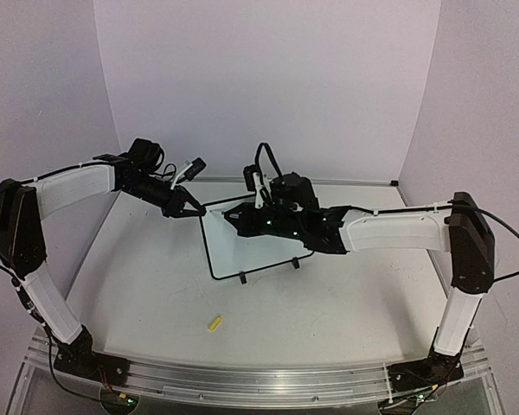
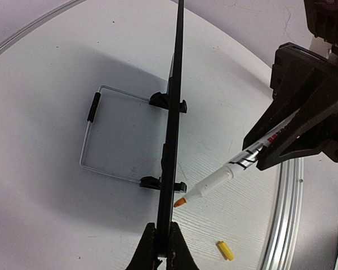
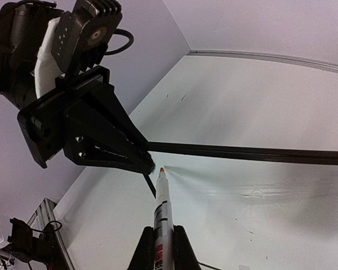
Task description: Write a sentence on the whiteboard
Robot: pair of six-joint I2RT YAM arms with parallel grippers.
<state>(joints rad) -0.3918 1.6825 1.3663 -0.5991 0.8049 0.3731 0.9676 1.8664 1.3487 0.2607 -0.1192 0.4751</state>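
The left pincer (image 1: 189, 207) is pinching tight on the top corner of the small white board with a thin black frame (image 1: 251, 255). It is holding the board standing up on the pale table (image 1: 138, 277). The board is reaching from the left pincer's tips across to the right pincer (image 1: 235, 216). That one is squeezing tight on a white pen with an orange tip (image 2: 219, 179). The tip is pointing at the board's face, just beside the left pincer's tips. I cannot tell if it is touching.

To write well, the left pincer should be keeping the board from tipping. The right pincer should be pressing softly and sliding slowly.

A little yellow cap (image 1: 214, 323) is lying nearer the arm bases than both pincers.

The pen is showing red and black print, too small to read. I am seeing no writing on the board.
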